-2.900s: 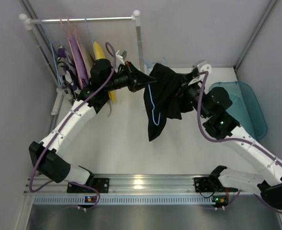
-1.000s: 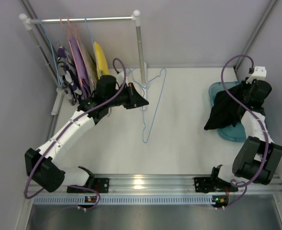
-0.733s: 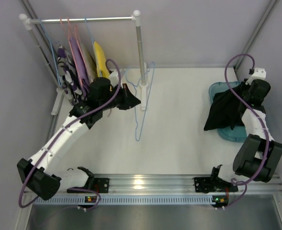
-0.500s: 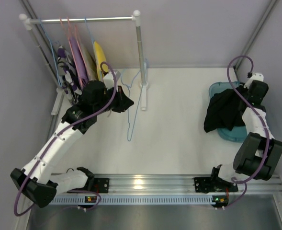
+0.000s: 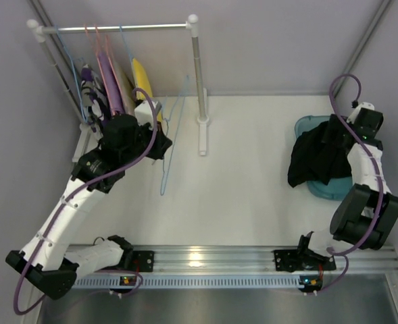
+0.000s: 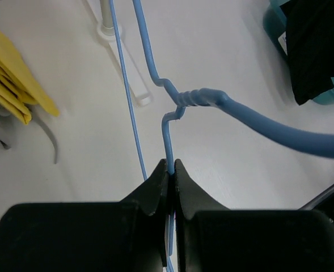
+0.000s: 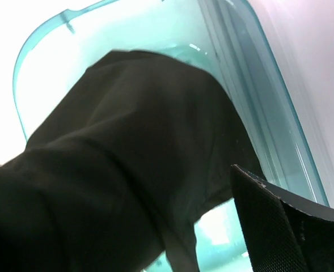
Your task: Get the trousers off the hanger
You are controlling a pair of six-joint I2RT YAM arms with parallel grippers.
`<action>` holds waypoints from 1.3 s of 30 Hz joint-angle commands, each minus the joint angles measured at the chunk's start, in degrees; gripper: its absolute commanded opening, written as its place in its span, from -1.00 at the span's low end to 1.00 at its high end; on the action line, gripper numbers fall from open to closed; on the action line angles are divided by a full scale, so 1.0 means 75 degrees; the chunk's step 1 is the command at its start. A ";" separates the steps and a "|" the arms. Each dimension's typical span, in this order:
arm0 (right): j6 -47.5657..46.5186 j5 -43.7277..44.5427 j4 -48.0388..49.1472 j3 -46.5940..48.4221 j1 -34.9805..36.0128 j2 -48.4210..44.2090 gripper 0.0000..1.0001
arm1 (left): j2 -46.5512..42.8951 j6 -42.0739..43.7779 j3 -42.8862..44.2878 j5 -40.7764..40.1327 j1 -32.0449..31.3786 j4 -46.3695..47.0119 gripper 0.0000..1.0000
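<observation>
Top external view puts the hanger (image 5: 163, 177) bare and off the tabletop (image 5: 253, 175), dangling from the left hand (image 5: 159, 138) just beside the rail (image 5: 117, 28); left wrist view confirms the grasp, the left hand's two tips clenched tight on the blue wire below its twisted neck; the trousers (image 5: 313, 158) lie well apart from it at the right side, bunched over the rim of the teal bin (image 5: 335, 191), part inside and part hanging out toward the tabletop; the right hand (image 5: 337, 131) sits at the top of that heap; right wrist view shows only one finger (image 7: 288, 224), far off to the side with black cloth filling the rest, so I read that hand as spread and released, though I cannot tell whether any fold rests on the hidden finger; by my judgement the separation itself is done, and the step in hand is letting the trousers go; next, the right hand should lift straight up and away so no cloth trails out of the bin, and the left should turn the hook toward the rail or lay the hanger down.
</observation>
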 commanded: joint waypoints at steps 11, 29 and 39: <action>-0.2623 -0.2830 -0.1463 -0.0322 -0.0120 -0.2443 0.99 | 0.0668 0.0443 0.0837 -0.0216 0.0006 -0.0699 -1.00; -1.0661 -0.0630 -0.3960 -0.2454 0.4355 -0.4144 0.99 | 0.1032 0.0104 0.0931 0.0651 0.0334 -0.0921 -1.00; -1.2690 0.0379 -0.3562 -0.3052 0.4930 -0.2820 0.99 | 0.1348 -0.0341 0.1071 0.1342 0.0803 -0.0945 -1.00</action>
